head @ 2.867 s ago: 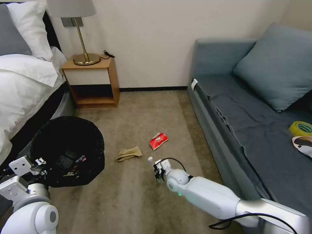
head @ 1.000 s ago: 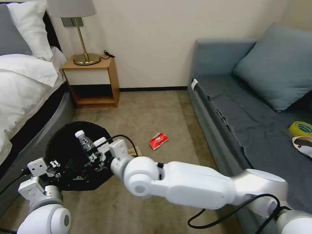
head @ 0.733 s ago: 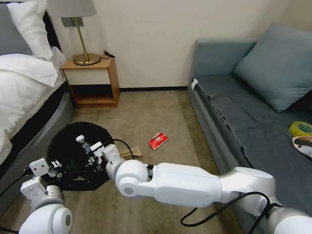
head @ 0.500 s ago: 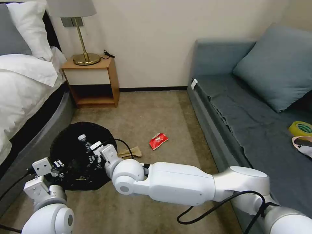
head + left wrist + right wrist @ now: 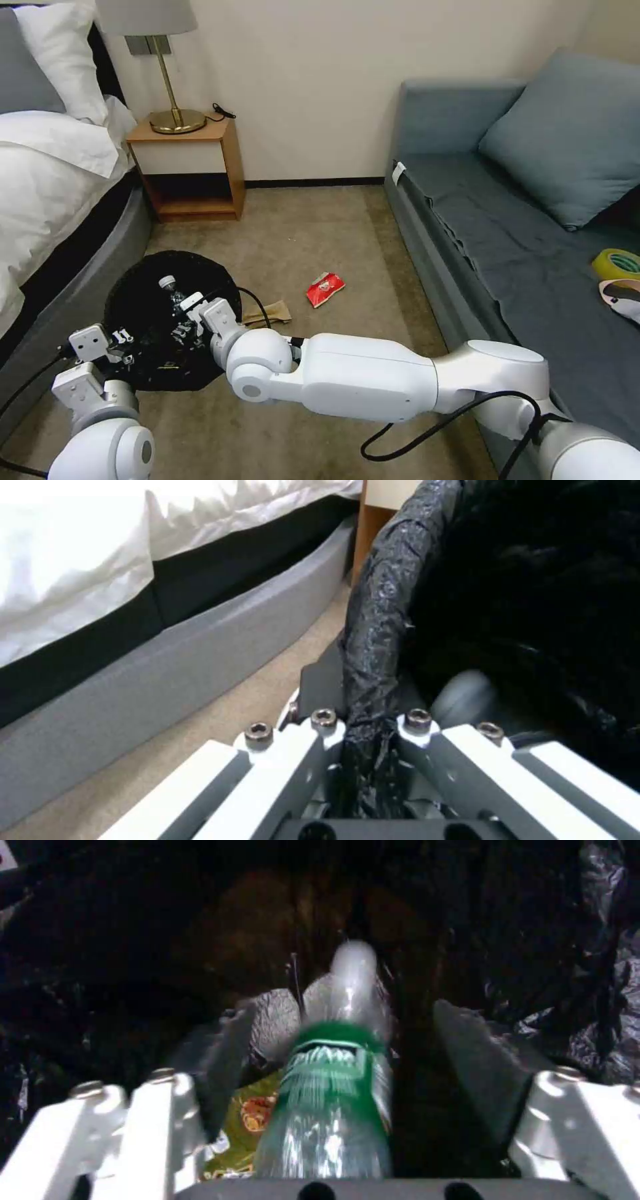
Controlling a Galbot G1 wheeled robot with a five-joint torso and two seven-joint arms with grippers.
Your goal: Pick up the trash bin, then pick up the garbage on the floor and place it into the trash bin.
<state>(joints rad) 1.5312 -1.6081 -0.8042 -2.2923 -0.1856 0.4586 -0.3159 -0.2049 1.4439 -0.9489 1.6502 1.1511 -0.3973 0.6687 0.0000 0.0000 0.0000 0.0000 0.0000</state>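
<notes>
The step in hand is dropping the bottle [image 5: 333, 1080] into the bin [image 5: 143, 287]. The bin sits low beside the bed, and the left claw [image 5: 370, 760] is clamped on its bag-covered rim, on the side of the bin nearest the bed. The right claw [image 5: 187, 320] hangs over the bin's mouth, its fingers [image 5: 220, 1050] spread wide with gaps on both sides of the bottle. The bottle looks blurred and free between them, cap pointing down into the bin, so it is most likely falling.

To do this well, the right claw should stay wide and hold still over the middle of the bin until the bottle is clear of the fingers; drawing back too soon could knock it against the rim. The left claw needs to keep the bin level and steady, because the bag is thin and slippery and a jolt could shift the grip. A gold wrapper [image 5: 237, 1120] already lies inside the bin under the bottle, so the bottle should land softly.

Beyond the bin, toward the sofa, the paper bag [image 5: 267, 312] lies on the floor just beside the bin, and the red packet [image 5: 325, 288] lies a little farther out. Both are not yet collected.
</notes>
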